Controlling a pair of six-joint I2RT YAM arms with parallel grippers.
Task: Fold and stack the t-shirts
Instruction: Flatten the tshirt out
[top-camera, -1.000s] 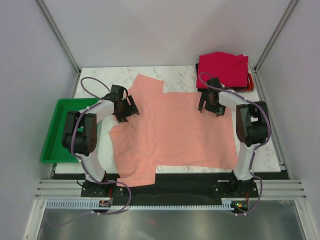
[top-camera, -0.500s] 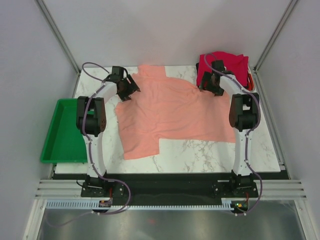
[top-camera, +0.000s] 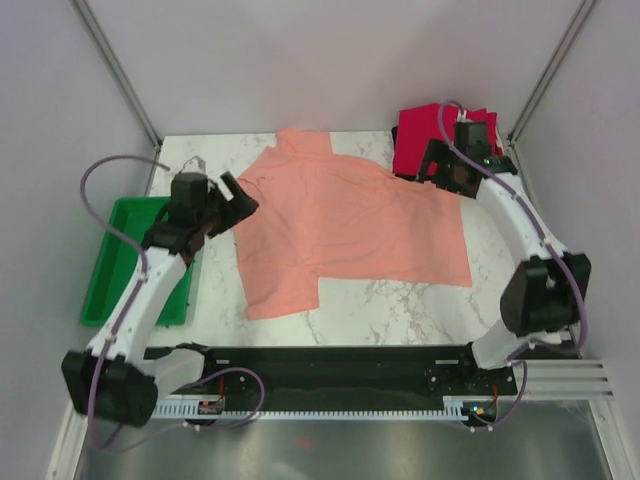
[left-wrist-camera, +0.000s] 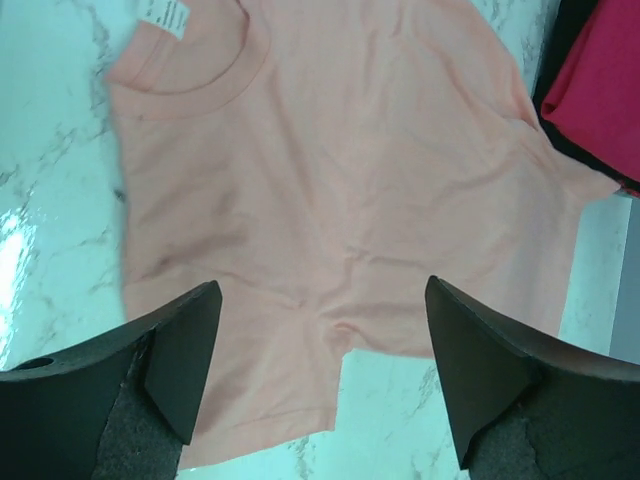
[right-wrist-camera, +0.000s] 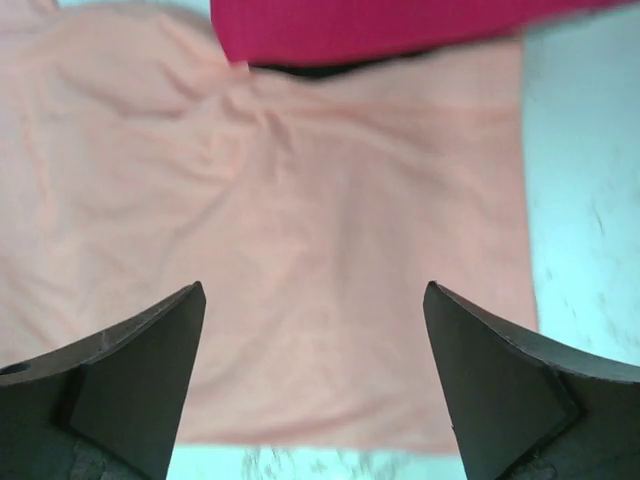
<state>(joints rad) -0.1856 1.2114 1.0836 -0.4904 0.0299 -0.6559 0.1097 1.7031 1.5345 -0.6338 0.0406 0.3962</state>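
Across the centre of the marble table (top-camera: 400, 300), our salmon-pink t-shirt (top-camera: 350, 225) now lies flat, dragged toward the top. The folded stack (top-camera: 440, 130) sits upper right. Our left gripper (top-camera: 234, 200) and right gripper (top-camera: 434, 167) have drawn back, jaws spread and empty, so we judge folding can begin.

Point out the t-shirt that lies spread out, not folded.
The salmon-pink t-shirt, flat across the middle of the table; the crimson t-shirt sits folded at the far right corner.

One pink shirt (top-camera: 350, 230). One folded stack showing one crimson shirt (top-camera: 430, 135) over one black shirt (right-wrist-camera: 320, 70); deeper layers can't be counted. One green tray (top-camera: 110, 285). Two arms (top-camera: 140, 290). One worktop (top-camera: 400, 312).
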